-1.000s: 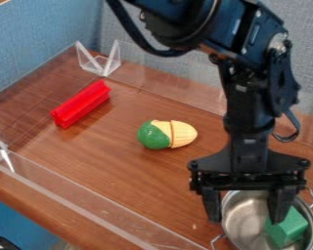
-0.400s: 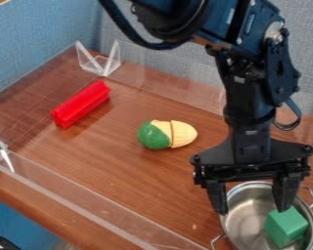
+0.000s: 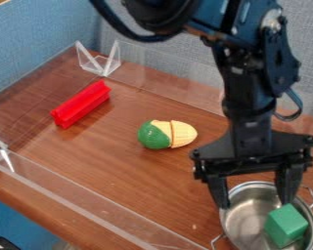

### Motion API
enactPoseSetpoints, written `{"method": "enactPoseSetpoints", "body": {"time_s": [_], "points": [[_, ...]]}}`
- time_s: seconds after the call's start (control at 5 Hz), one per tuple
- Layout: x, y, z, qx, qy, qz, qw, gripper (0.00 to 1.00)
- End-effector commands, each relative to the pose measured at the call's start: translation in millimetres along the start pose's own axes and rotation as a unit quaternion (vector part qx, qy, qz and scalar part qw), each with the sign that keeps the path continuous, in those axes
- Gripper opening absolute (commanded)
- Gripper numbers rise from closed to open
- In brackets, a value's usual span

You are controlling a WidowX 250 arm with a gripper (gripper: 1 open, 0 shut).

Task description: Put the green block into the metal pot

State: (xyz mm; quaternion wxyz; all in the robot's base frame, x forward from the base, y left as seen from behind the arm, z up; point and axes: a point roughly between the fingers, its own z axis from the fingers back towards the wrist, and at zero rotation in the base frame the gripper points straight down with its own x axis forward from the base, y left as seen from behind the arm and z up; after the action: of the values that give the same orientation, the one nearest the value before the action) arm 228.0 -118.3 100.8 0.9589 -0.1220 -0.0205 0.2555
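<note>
Evidently the block [image 3: 286, 226] sits inside the pot [image 3: 234, 202] at about four o'clock on the bench [image 3: 113, 186], and with the gripper [image 3: 257, 198] above, fingers spread and holding nothing, placing looks done, leaving only a retreat.

A long red rectangular block [image 3: 81, 104] and a green-and-yellow rounded object [image 3: 167, 134] lie apart on the brown wooden desk [image 3: 113, 171].

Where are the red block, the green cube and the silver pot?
Red block [image 3: 81, 104]: camera view, its top face.
Green cube [image 3: 286, 225]: camera view, its top.
Silver pot [image 3: 229, 223]: camera view, its left inner wall.
</note>
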Motion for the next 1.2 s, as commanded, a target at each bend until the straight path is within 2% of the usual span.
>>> {"method": "enactPoseSetpoints", "body": {"time_s": [0.0,0.4,0.6,1.0], "points": [[2.0,-4.7,22.6,-0.023,-0.019,0.001,0.9996,1.00],[-2.8,-8.9,40.8,-0.037,-0.027,-0.004,0.9990,1.00],[-5.6,-9.4,43.6,-0.039,-0.030,-0.008,0.9987,1.00],[-11.3,-8.8,37.0,-0.035,-0.029,-0.016,0.9989,1.00]]}}
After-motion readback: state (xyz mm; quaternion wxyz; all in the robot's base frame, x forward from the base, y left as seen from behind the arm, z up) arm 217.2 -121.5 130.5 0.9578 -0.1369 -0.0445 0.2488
